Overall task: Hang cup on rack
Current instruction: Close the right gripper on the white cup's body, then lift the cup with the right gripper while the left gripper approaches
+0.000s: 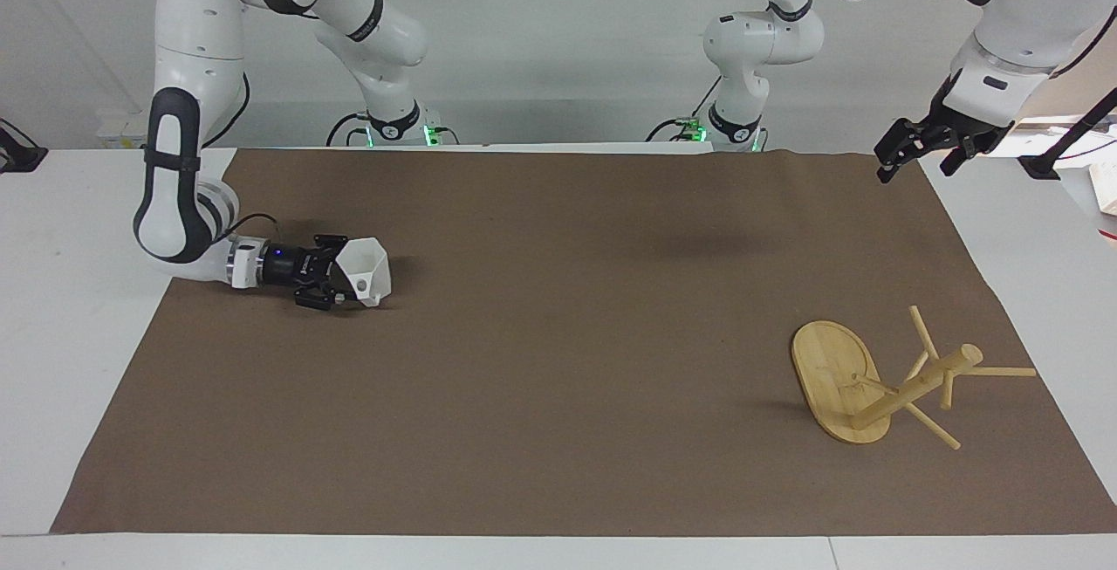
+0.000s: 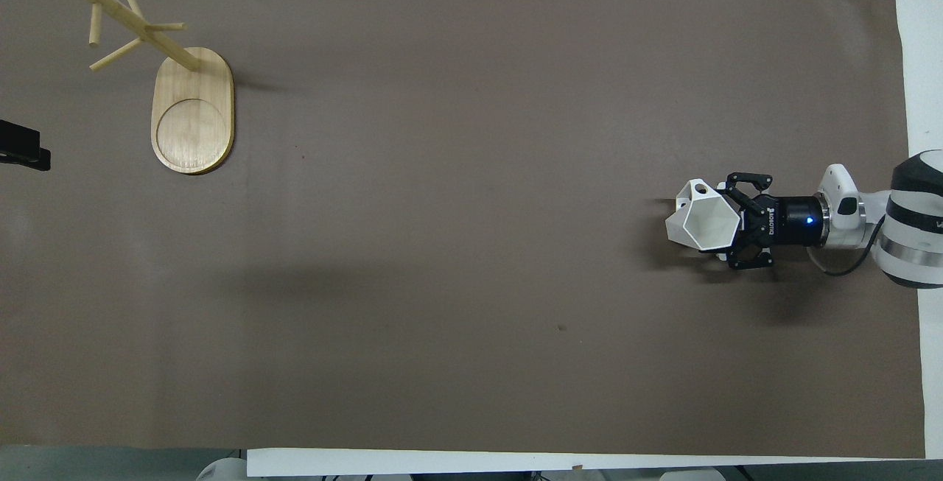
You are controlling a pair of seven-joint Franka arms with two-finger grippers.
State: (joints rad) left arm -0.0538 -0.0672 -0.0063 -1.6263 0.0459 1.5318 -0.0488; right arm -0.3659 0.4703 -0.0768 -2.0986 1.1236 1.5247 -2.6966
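The white faceted cup lies tipped on the brown mat toward the right arm's end of the table; it also shows in the overhead view. My right gripper is low at the mat, level with the cup, and open, one finger on each side of the cup's rim end. The bamboo rack stands on its oval base toward the left arm's end, farther from the robots than the cup. My left gripper waits open in the air over the mat's corner.
A brown mat covers most of the white table. A light box edge and a black stand sit off the mat at the left arm's end.
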